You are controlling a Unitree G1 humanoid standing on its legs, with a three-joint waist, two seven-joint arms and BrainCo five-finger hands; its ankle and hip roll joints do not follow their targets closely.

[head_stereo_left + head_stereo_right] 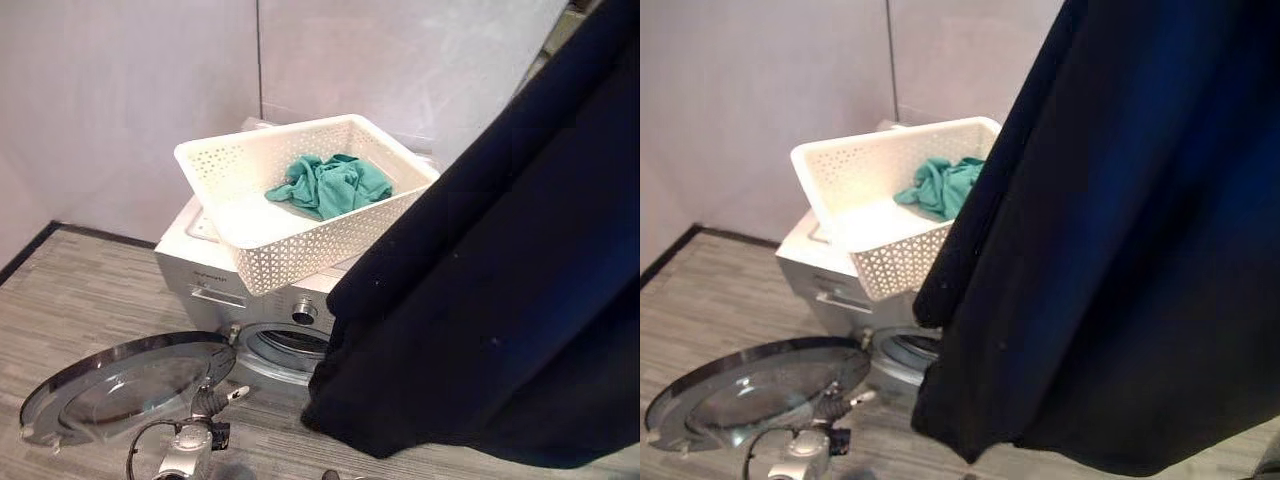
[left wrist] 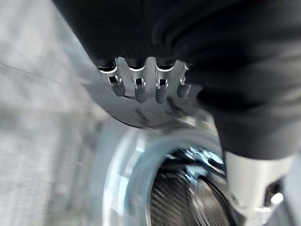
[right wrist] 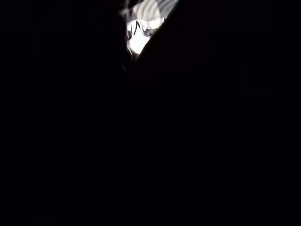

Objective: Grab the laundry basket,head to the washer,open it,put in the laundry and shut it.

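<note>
Dark garment [image 1: 500, 300] — over washer [image 1: 200, 265] front

Pale, plain walls [image 1: 120, 100] meet at a dark vertical seam [image 1: 259, 60]. A dark baseboard [image 1: 95, 234] edges the grey wood-grain plank floor [image 1: 80, 300].

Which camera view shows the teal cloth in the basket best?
The left eye view: the teal cloth lies whole in the white basket on the washer. In the right eye view a hanging dark garment covers its right part. The wrist views show the drum and darkness.
</note>
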